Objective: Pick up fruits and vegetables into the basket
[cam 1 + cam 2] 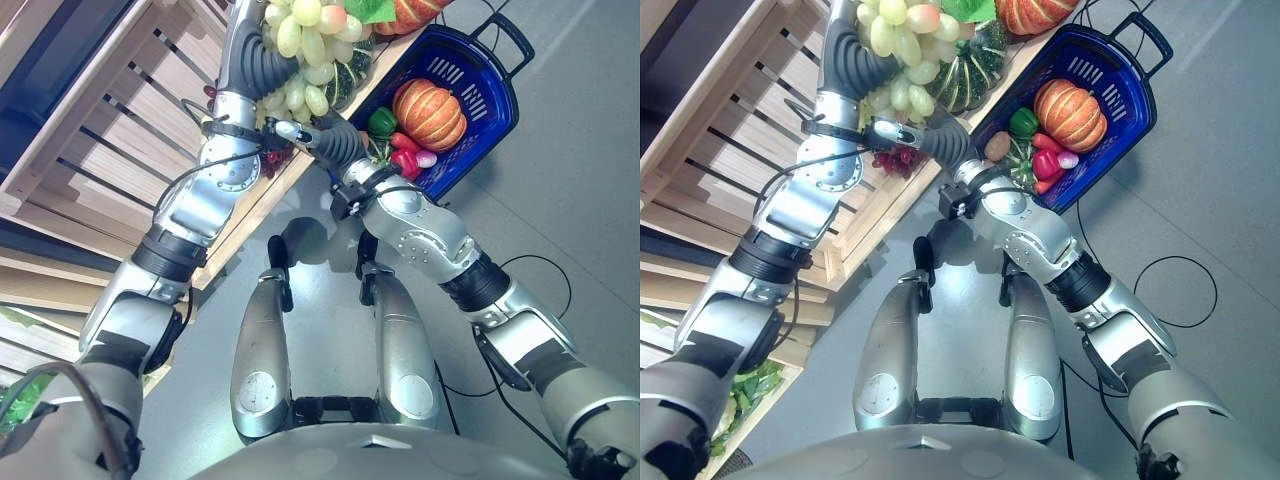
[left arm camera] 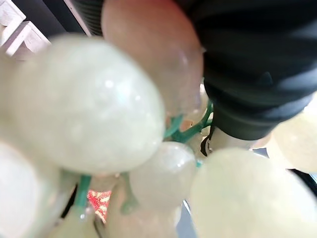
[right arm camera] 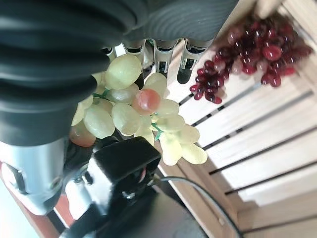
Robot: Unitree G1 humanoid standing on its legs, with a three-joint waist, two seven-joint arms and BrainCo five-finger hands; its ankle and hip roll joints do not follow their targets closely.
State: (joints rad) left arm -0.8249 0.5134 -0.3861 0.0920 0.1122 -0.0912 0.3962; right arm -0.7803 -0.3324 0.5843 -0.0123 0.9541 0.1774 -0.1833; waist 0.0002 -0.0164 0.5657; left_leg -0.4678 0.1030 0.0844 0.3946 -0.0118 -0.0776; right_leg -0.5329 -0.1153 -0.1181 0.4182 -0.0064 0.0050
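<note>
Left hand [image 1: 845, 45]: up in the pale green plastic grape bunch [image 1: 902, 60]; finger state unclear.
Right hand [image 1: 902, 135]: fingers straight, beside the grape bunch.
Blue plastic basket [image 1: 1120, 75]: right of the grape bunch.

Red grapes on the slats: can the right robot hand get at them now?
Probably yes. The right robot hand is open, its fingertips close beside the red grapes with nothing between; the green grapes hang clear of that path.

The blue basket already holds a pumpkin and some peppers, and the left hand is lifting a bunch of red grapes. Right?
Not quite. The bunch at the left hand is green grapes, as the left eye view shows; the red grapes lie on the wooden shelf. The blue basket does hold a pumpkin and peppers.
</note>
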